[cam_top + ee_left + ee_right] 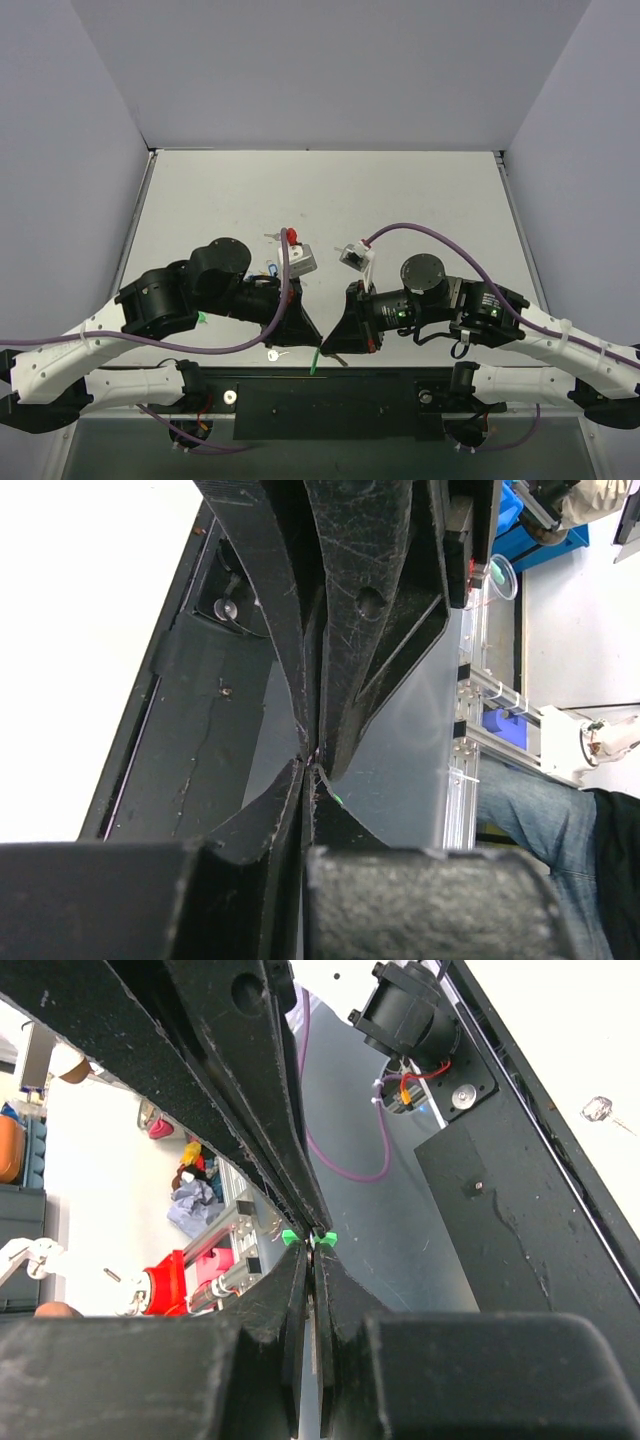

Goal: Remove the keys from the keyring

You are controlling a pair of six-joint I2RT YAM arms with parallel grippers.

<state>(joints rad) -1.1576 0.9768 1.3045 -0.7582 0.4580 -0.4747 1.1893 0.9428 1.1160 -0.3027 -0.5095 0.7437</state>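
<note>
My two grippers meet tip to tip high above the table's near edge. The left gripper (pixel 312 340) (pixel 308 765) is shut, and only a green speck of the keyring (pixel 339 800) shows by its pads. The right gripper (pixel 332 345) (pixel 312 1242) is shut on the light-green keyring tag (pixel 327 1237), which sticks out on both sides of its tips. Seen from above, the keyring (pixel 315 362) hangs down as a thin green strip under the joined tips. A small silver key (pixel 275 354) (pixel 597 1110) lies loose on the table, left of the grippers.
A small blue tag (pixel 274 268) lies behind the left wrist. The black mounting bar (pixel 320 400) runs along the near table edge, right below the grippers. Grey walls close in the table's left, right and back.
</note>
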